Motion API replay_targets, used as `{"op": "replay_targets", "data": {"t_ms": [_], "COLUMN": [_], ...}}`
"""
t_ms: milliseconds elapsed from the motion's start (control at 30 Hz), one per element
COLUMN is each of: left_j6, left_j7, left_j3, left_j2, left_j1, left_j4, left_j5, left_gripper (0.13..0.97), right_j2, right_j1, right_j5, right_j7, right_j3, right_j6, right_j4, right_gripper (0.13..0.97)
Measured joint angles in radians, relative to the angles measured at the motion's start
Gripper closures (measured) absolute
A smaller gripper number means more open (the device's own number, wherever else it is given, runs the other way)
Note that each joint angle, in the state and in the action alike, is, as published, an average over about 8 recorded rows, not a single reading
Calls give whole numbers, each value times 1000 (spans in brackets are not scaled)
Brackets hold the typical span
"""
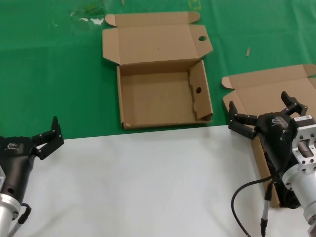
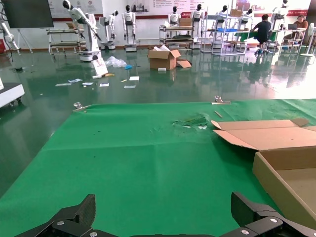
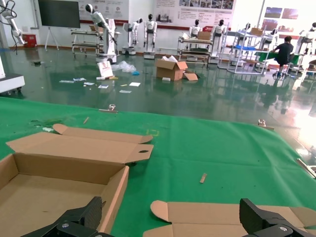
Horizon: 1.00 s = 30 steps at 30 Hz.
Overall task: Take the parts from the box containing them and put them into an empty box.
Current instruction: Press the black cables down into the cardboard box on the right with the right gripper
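Note:
The empty box lies open at the middle of the green mat, with a round hole in its lid tab; it also shows in the right wrist view and the left wrist view. The box with the plain lid lies at the right, its lid also in the right wrist view. My right gripper hovers open over that box, jaws wide. My arm hides most of its inside; a dark shape shows there, probably the cords. My left gripper is open and empty at the near left.
A white surface covers the near half of the table and the green mat the far half. A black cable hangs by my right arm. A small scrap lies on the mat at the far right.

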Motion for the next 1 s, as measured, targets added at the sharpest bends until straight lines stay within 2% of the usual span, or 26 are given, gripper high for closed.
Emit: {"op": "replay_targets", "data": {"t_ms": [367, 600, 833, 1000], "left_j6": [0, 0, 0, 0], "left_j7": [0, -1, -1, -1], "left_j3": [0, 0, 0, 0], "left_j2": [0, 0, 0, 0], "left_j1": [0, 0, 0, 0], "left_j4": [0, 0, 0, 0], "left_j5": [0, 0, 0, 0], "left_gripper": [132, 132, 132, 132], "right_j2": [0, 15, 166, 294], "right_j1": [0, -34, -152, -284], "right_j5": [-1, -52, -99, -78], "right_j7": [-1, -73, -98, -115], "right_j3": [1, 25, 46, 144], "right_j6": [-1, -32, -71, -169], "right_j4": [0, 25, 111, 215], "right_gripper": [129, 129, 129, 129]}}
